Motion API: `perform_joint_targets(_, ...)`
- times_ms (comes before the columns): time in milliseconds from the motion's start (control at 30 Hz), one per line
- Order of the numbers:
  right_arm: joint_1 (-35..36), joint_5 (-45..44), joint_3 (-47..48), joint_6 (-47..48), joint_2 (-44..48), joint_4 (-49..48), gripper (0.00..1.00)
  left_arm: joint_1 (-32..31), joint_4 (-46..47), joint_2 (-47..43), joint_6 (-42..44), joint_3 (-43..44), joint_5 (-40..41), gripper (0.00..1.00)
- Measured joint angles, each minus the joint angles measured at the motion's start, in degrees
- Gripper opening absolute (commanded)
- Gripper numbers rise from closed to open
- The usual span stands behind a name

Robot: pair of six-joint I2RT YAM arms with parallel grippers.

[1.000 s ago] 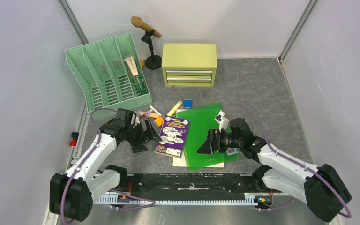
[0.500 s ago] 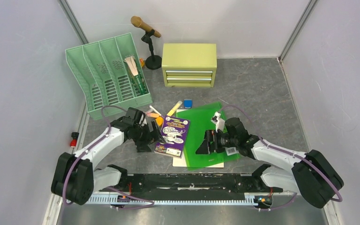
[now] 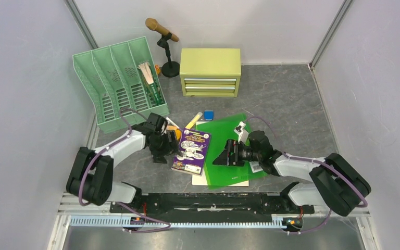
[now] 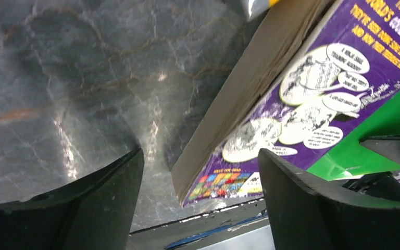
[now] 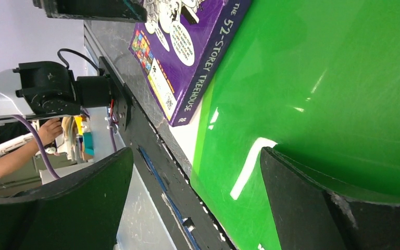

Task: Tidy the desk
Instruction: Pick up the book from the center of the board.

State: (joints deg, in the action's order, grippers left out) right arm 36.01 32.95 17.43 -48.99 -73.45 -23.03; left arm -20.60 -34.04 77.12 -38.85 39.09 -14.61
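- Green file rack (image 3: 91, 73), upper left of the dark grey desk (image 3: 291, 99): a bundle of pale sticks (image 3: 146, 72) stands in its rightmost slot.
- Yellow-green cabinet (image 3: 210, 62), upper centre: both drawers closed.
- Left gripper (image 4: 198, 153): spread wide, empty, beside the purple book (image 4: 291, 104).
- Right gripper (image 5: 196, 151): spread wide, empty, over the green folder (image 5: 317, 78).

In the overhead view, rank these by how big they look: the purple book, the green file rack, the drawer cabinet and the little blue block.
Largest to smallest: green file rack, drawer cabinet, purple book, blue block.

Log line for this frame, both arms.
left jaws open, book page edge between them | right jaws open, over green folder | nothing held
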Motion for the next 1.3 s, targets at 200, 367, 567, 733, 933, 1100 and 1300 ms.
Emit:
perform_joint_targets(200, 0.3, 0.0, 0.0, -3.4, -4.5, -6.9, 0.98, 0.1, -0.4, 7.6, 3.4, 4.5, -0.7, 0.65)
perform_joint_targets(367, 0.6, 0.0, 0.0, -5.7, -8.4, -12.2, 0.98, 0.0, 0.4, 8.9, 4.4, 5.3, -1.9, 0.49)
perform_joint_targets(567, 1.4, 0.3, 0.3, -8.1, -14.1, -19.9, 0.97, 0.3, 4.3, 7.8, 4.4, 2.9, -5.4, 0.31)
perform_joint_targets(733, 1.8, 0.1, -0.1, -11.8, -18.8, -28.4, 0.95, 0.8, 9.4, 6.0, 3.7, -1.0, -9.2, 0.28)
perform_joint_targets(933, 2.6, -0.2, -1.0, -15.5, -23.0, -37.3, 0.94, 0.9, 15.3, 3.6, 2.4, -5.5, -12.2, 0.28)
perform_joint_targets(1100, 3.4, -0.3, -0.9, -17.3, -25.2, -40.6, 0.93, 1.3, 21.5, 1.5, -0.3, -10.1, -15.3, 0.28)
perform_joint_targets(1300, 3.6, -0.5, -0.9, -17.8, -24.9, -40.3, 0.92, 1.5, 25.5, -0.3, -1.9, -12.9, -16.0, 0.29)
